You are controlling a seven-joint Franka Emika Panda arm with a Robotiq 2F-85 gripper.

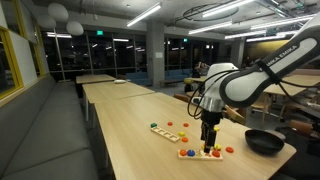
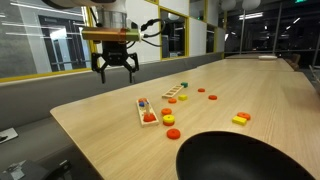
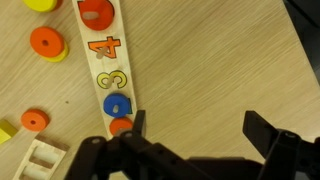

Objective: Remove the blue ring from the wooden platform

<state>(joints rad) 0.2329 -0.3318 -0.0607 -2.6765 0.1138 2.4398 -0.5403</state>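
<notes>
Light-wood table [image 1: 130,140] in a dim office (strip lights [image 1: 143,15] overhead); near its end edge, the gripper [image 2: 116,76] hangs open above the wooden platform [image 3: 108,62] bearing the blue ring [image 3: 117,103].

both exterior views across one long table [image 1: 130,140] [image 2: 90,125] from differing sides; wrist view close, straight down

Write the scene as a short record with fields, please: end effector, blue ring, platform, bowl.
End effector: open, empty, above the table
Blue ring: on the wooden platform, next to the numeral 3, not gripped
Platform: flat on the table, a red piece also on it
Black bowl: on the table, apart from the platform
</notes>
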